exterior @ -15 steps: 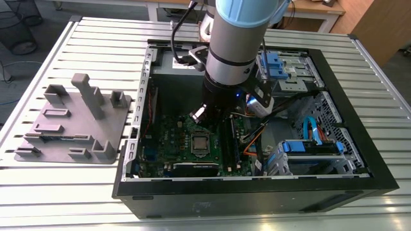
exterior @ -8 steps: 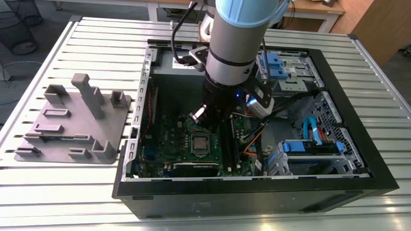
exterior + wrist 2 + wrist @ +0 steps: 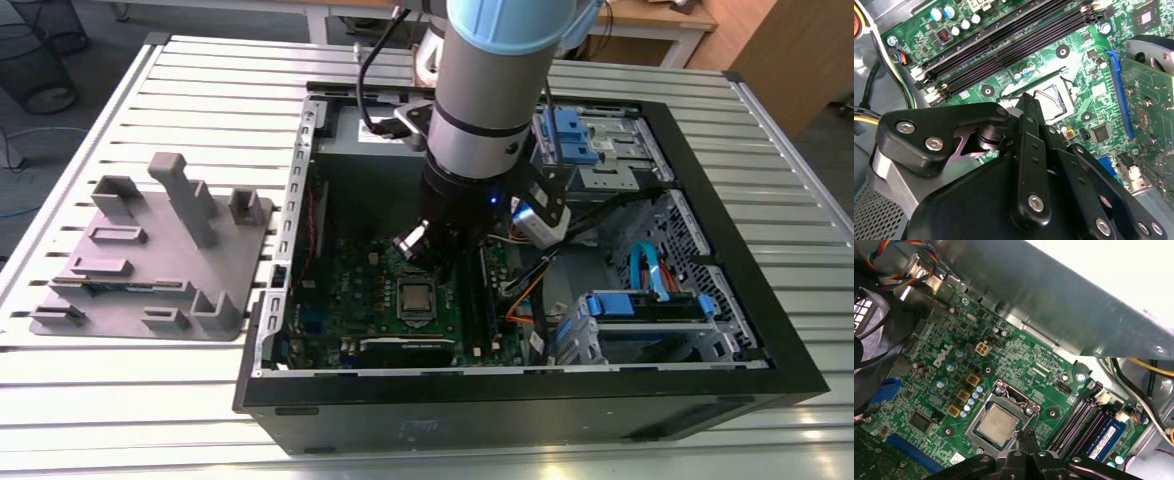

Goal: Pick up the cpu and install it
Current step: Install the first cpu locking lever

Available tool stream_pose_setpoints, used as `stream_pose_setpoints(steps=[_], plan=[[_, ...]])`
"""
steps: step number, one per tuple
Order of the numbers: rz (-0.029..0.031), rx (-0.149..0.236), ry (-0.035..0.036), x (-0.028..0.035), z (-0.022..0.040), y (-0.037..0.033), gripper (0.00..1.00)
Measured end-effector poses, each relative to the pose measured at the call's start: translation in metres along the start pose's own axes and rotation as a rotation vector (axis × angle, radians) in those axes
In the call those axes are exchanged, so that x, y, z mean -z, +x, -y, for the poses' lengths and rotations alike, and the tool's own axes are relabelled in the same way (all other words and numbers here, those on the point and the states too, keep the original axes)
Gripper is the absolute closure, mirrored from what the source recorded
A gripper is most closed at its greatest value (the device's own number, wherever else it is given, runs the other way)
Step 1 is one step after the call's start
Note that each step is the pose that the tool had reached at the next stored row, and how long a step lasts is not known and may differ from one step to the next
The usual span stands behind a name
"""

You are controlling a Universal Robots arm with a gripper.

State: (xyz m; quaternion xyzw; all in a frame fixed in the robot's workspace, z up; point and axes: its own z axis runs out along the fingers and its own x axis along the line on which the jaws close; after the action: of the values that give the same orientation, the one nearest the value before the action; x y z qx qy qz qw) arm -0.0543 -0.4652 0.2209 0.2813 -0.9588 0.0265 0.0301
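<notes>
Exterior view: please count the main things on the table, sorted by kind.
Robot arm: 1
Open computer case: 1
Grey tray with blocks: 1
cpu, lying in the motherboard socket: 1
Total: 4

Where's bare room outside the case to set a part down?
Bare slatted table lies in front of the grey tray and beyond it. Inside the case it is crowded: arm and gripper over the cpu, cables, drive bays.

print | motherboard: white logo mark, not read out | remaining white lettering too small to read
</notes>
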Motion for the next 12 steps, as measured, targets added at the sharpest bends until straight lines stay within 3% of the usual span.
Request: stream_pose_setpoints(steps=[12], plan=[[-0.0019, -0.023, 0.0023, -0.0086, 0.0033, 0.0017, 0.89]])
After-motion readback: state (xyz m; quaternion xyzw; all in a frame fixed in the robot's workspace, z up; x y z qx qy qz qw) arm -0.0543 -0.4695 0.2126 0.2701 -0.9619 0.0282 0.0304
